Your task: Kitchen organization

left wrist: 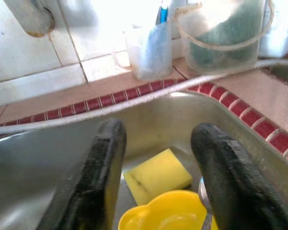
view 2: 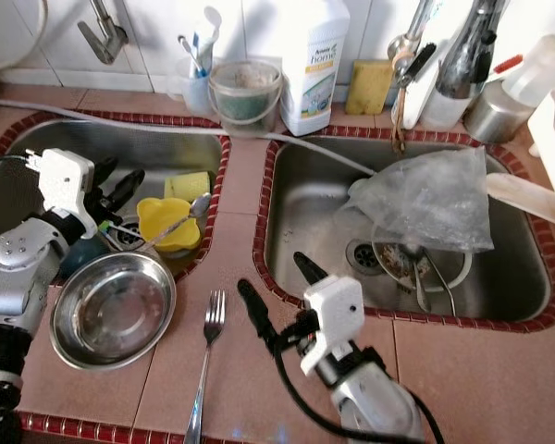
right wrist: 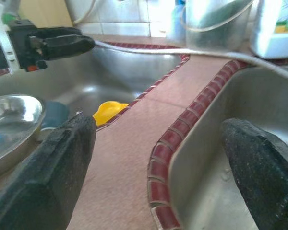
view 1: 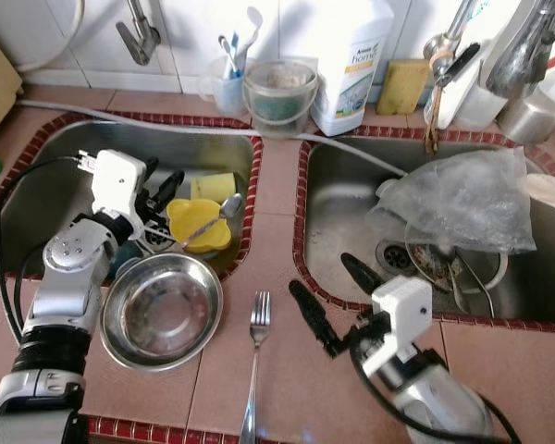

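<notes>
My left gripper [view 1: 162, 178] hangs open over the left sink [view 1: 51, 180], just above a yellow cup [view 1: 196, 229] with a spoon [view 1: 218, 215] lying across it. A yellow sponge [left wrist: 156, 175] lies beyond the cup. In the left wrist view the open gripper [left wrist: 158, 139] frames that sponge and the cup's rim [left wrist: 158, 215]. A steel bowl [view 1: 162, 310] rests at the sink's front corner, partly on the tiled counter. A fork [view 1: 256, 347] lies on the counter. My right gripper [view 1: 322, 276] stands open and holds nothing above the strip between the sinks, right of the fork.
The right sink [view 1: 338, 217] holds a crumpled plastic bag [view 1: 467, 199] over dishes and cutlery [view 1: 449, 268]. Along the back wall stand a toothbrush cup [view 1: 228, 85], a small bucket [view 1: 279, 92], a detergent bottle [view 1: 351, 60], a sponge [view 1: 402, 85] and taps [view 1: 139, 35].
</notes>
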Robot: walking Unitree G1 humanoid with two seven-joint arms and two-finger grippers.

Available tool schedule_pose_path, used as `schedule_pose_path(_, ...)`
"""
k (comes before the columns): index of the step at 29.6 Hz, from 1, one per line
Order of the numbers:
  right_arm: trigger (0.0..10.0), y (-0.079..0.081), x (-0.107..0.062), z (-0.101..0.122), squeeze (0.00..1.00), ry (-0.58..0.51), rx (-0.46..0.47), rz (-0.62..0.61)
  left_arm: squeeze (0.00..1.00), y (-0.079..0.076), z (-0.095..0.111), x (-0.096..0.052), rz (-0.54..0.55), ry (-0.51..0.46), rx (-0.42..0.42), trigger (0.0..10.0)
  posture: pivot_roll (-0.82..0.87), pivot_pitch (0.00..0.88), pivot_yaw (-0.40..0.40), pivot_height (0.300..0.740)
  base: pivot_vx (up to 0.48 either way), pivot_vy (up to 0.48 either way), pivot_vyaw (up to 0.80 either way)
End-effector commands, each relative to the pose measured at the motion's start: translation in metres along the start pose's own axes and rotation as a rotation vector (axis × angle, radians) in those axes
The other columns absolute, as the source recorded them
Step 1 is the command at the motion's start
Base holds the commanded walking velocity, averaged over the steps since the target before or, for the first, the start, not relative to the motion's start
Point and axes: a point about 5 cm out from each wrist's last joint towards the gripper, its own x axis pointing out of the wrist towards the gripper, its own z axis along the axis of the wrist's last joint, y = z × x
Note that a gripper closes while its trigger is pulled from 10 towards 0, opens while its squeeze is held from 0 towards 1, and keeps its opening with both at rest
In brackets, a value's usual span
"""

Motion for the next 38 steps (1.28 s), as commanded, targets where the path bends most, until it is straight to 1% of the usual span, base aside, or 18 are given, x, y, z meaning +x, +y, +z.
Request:
schedule_pose_path(1, 10.0, -0.005, 0.002, -0.002, 0.0, -0.007, 0.001, -0.029, 1.0, 0.0, 0.002, -0.002, 0.027, -0.019, -0.023, 10.0, -0.1, 0.133, 0.041, 0.74, 0.0, 0.0, 0.0)
schedule_pose_path(4, 10.0, -0.011, 0.01, -0.002, 0.0, -0.028, -0.009, -0.051, 1.0, -0.007, 0.0, -0.003, 0.053, -0.033, -0.068, 10.0, -0.1, 0.108, 0.043, 0.74, 0.0, 0.0, 0.0)
schedule_pose_path(5, 10.0, -0.014, 0.014, -0.003, 0.0, -0.036, -0.012, -0.063, 1.0, -0.01, -0.001, -0.004, 0.062, -0.037, -0.097, 10.0, -0.09, 0.096, 0.044, 0.74, 0.0, 0.0, 0.0)
schedule_pose_path(9, 10.0, -0.017, 0.017, -0.004, 0.0, -0.041, -0.02, -0.074, 1.0, -0.013, -0.002, -0.005, 0.072, -0.043, -0.127, 10.0, -0.09, 0.086, 0.046, 0.74, 0.0, 0.0, 0.0)
schedule_pose_path(11, 10.0, -0.023, 0.021, -0.004, 0.0, -0.053, -0.028, -0.105, 1.0, -0.017, -0.003, -0.006, 0.084, -0.042, -0.145, 10.0, -0.09, 0.075, 0.044, 0.74, 0.0, 0.0, 0.0)
schedule_pose_path(13, 10.0, -0.026, 0.022, -0.004, 0.0, -0.058, -0.031, -0.117, 1.0, -0.018, -0.004, -0.006, 0.089, -0.04, -0.148, 10.0, -0.09, 0.072, 0.042, 0.74, 0.0, 0.0, 0.0)
schedule_pose_path(14, 10.0, -0.031, 0.026, -0.005, 0.0, -0.064, -0.04, -0.136, 0.87, -0.023, -0.006, -0.007, 0.096, -0.042, -0.157, 10.0, -0.09, 0.063, 0.038, 0.74, 0.0, 0.0, 0.0)
schedule_pose_path(15, 10.0, -0.033, 0.027, -0.005, 0.0, -0.066, -0.044, -0.145, 0.32, -0.025, -0.008, -0.008, 0.095, -0.04, -0.158, 10.0, -0.09, 0.062, 0.037, 0.74, 0.0, 0.0, 0.0)
schedule_pose_path(17, 10.0, -0.033, 0.027, -0.005, 0.0, -0.066, -0.046, -0.148, 0.32, -0.026, -0.008, -0.008, 0.092, -0.038, -0.155, 10.0, -0.09, 0.057, 0.038, 0.74, 0.0, 0.0, 0.0)
schedule_pose_path(18, 10.0, -0.036, 0.03, -0.006, 0.0, -0.071, -0.055, -0.159, 0.0, -0.033, -0.01, -0.009, 0.081, -0.038, -0.155, 10.0, -0.09, 0.051, 0.037, 0.74, 0.0, 0.0, 0.0)
schedule_pose_path(19, 10.0, -0.036, 0.03, -0.006, 0.0, -0.071, -0.055, -0.159, 0.0, -0.033, -0.01, -0.009, 0.081, -0.038, -0.155, 10.0, -0.09, 0.051, 0.037, 0.74, 0.0, 0.0, 0.0)
schedule_pose_path(22, 10.0, -0.039, 0.032, -0.006, 0.0, -0.077, -0.061, -0.176, 0.0, -0.039, -0.011, -0.01, 0.076, -0.042, -0.171, 10.0, -0.09, 0.041, 0.037, 0.74, 0.0, 0.0, 0.0)
schedule_pose_path(23, 10.0, -0.042, 0.035, -0.007, 0.0, -0.088, -0.062, -0.195, 0.0, -0.045, -0.012, -0.012, 0.083, -0.048, -0.213, 10.0, -0.09, 0.023, 0.039, 0.74, 0.0, 0.0, 0.0)
schedule_pose_path(25, 10.0, -0.043, 0.038, -0.008, 0.0, -0.097, -0.062, -0.201, 0.0, -0.05, -0.013, -0.013, 0.084, -0.054, -0.235, 10.0, -0.09, 0.019, 0.039, 0.74, 0.0, 0.0, 0.0)
schedule_pose_path(27, 10.0, -0.043, 0.042, -0.007, 0.0, -0.107, -0.061, -0.203, 0.0, -0.057, -0.016, -0.014, 0.086, -0.041, -0.239, 10.0, -0.1, 0.001, 0.043, 0.74, 0.0, 0.0, 0.0)
schedule_pose_path(29, 10.0, -0.043, 0.042, -0.007, 0.0, -0.107, -0.061, -0.203, 0.0, -0.057, -0.016, -0.014, 0.086, -0.041, -0.239, 10.0, -0.1, 0.001, 0.043, 0.74, 0.0, 0.0, 0.0)
schedule_pose_path(33, 10.0, -0.046, 0.048, -0.009, 0.0, -0.124, -0.067, -0.212, 0.0, -0.069, -0.019, -0.016, 0.077, -0.039, -0.263, 10.0, -0.1, 0.0, 0.054, 0.74, 0.0, 0.0, 0.0)
schedule_pose_path(38, 10.0, -0.048, 0.05, -0.009, 0.0, -0.137, -0.073, -0.22, 0.0, -0.074, -0.018, -0.014, 0.069, -0.035, -0.238, 10.0, -0.11, 0.0, 0.061, 0.74, 0.0, 0.0, 0.0)
